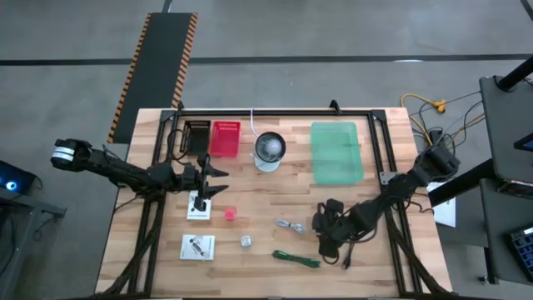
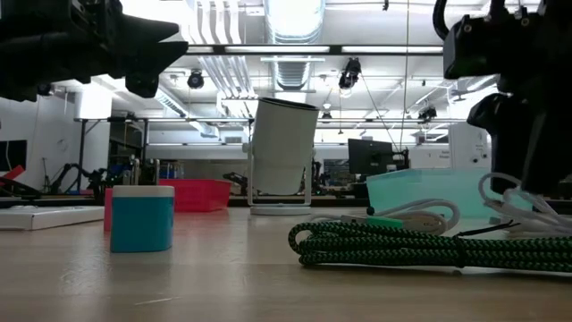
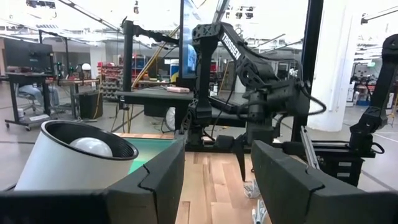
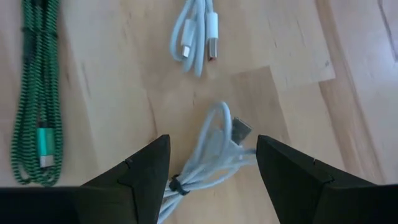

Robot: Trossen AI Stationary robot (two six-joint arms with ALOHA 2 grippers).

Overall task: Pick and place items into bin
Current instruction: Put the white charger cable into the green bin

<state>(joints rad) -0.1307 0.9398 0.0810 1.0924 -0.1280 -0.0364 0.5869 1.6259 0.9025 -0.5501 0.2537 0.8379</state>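
My right gripper [image 1: 326,239] [image 4: 213,163] is open and points down at the table. Its fingers stand on either side of a pale bundled cable [image 4: 214,146] lying on the wood. A second pale cable [image 4: 196,34] [image 1: 289,225] and a green braided cable [image 4: 36,93] [image 1: 296,258] lie nearby. My left gripper [image 1: 218,179] [image 3: 217,180] is open and level, hovering over a white card [image 1: 198,205]. Flat on the table are a second white card [image 1: 198,247], a tiny red cube [image 1: 230,214] and a tiny silver cube [image 1: 246,241]. My right gripper's fingers flank the pale cable bundle, whose tied end [image 4: 176,183] lies close to one finger [image 4: 146,171]. I cannot tell whether it touches. My left gripper touches nothing.
Along the far side stand a dark bin [image 1: 197,136], a red bin [image 1: 224,137], a white lamp [image 1: 269,150] and a green bin [image 1: 336,152]. A dark metal frame [image 1: 275,111] borders the table. Bare wood lies between the cubes and the bins.
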